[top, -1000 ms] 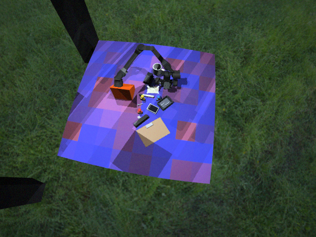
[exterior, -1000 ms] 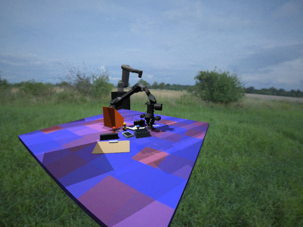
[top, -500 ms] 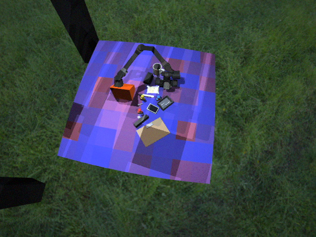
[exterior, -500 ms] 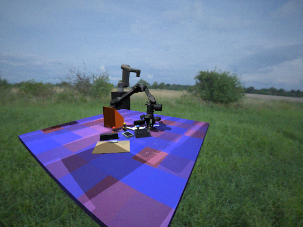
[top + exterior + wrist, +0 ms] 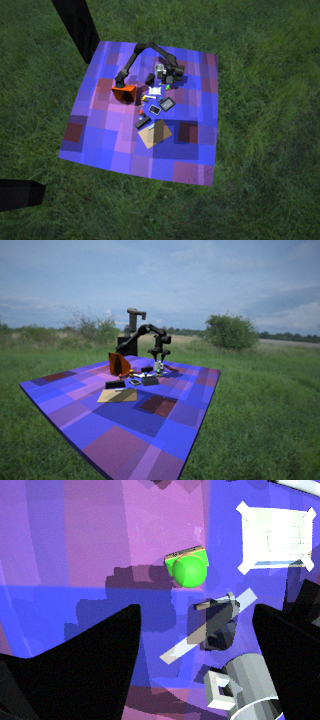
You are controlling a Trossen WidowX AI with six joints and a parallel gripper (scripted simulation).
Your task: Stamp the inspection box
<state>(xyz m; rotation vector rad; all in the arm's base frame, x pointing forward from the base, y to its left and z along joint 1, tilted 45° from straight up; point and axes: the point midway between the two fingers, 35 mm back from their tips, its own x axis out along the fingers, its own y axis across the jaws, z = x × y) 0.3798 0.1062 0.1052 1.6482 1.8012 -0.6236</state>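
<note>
The green stamp [image 5: 168,87] [image 5: 158,371] [image 5: 190,571] stands upright on the table, knob up, touched by neither finger. My gripper [image 5: 158,361] [image 5: 199,614] is open and empty, above the table beside the green stamp and near the mug. The card [image 5: 155,90] [image 5: 255,555] lies taped at its corners beside the stamp; faint box lines show on it, and I cannot make out a clear print. A dark pad in a pale frame [image 5: 154,109] [image 5: 134,382] lies farther off. Yellow [image 5: 144,98], blue [image 5: 160,98] and red [image 5: 141,112] stamps stand around the card and pad.
A grey mug [image 5: 159,69] [image 5: 250,680] stands close to the gripper. A black block [image 5: 149,78], a white rod [image 5: 150,97], a dark tray [image 5: 167,104], a long black block [image 5: 142,122], a brown board [image 5: 164,134] and an orange block [image 5: 124,94] are also on the table.
</note>
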